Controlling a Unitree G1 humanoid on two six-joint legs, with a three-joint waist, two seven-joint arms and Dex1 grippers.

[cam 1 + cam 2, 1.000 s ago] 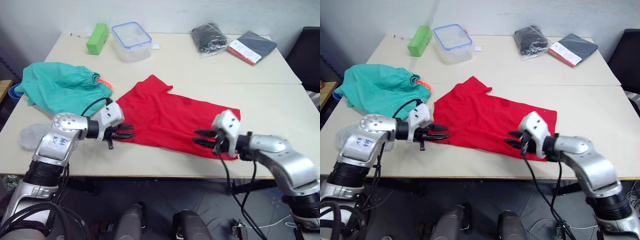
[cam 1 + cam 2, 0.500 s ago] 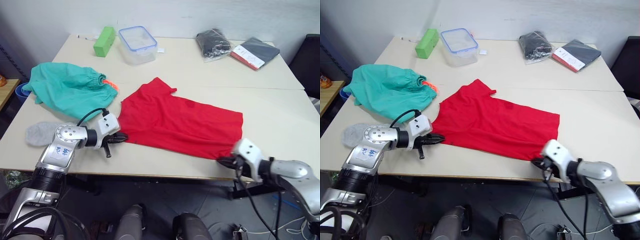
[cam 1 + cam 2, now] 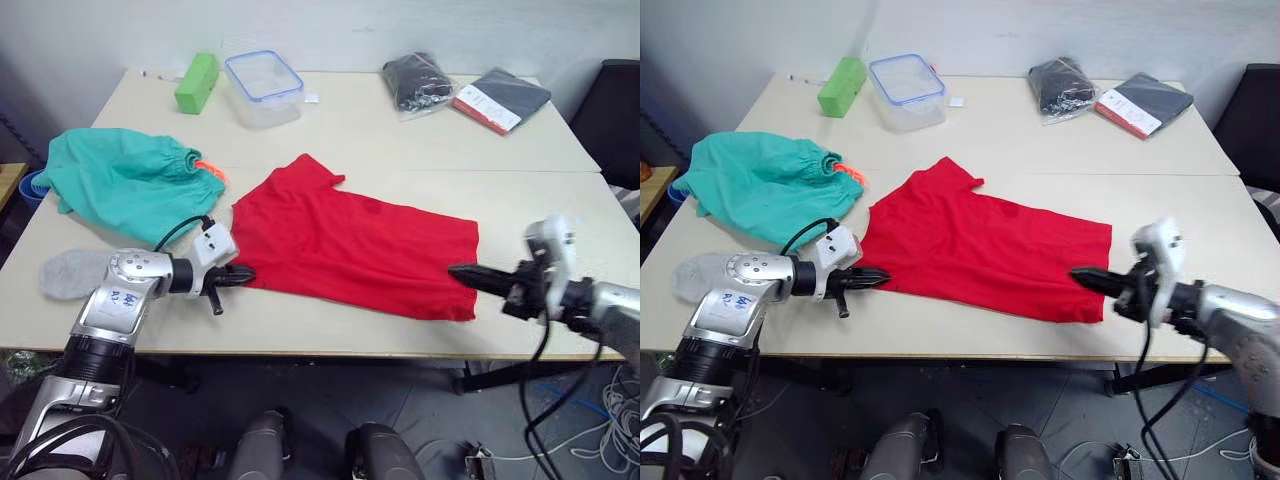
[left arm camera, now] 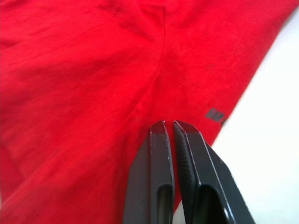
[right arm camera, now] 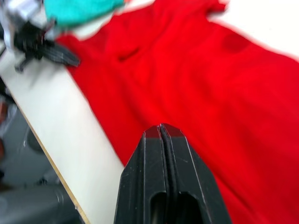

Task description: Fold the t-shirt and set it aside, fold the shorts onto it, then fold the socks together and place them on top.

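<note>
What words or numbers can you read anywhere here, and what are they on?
None can be read for sure.
Dark tag mark near the t-shirt's edge: too blurred.
White label on the red-edged dark packet: too small.
Blue scribble on the left arm's silver shell: unclear.

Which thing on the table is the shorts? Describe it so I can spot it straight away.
Start at the red t-shirt spread across the middle of the table; look to the robot's left of it. The shorts are the crumpled teal-green heap there, with a gathered waistband and a bit of orange drawstring, far bigger than the grey sock nearer the robot.
</note>
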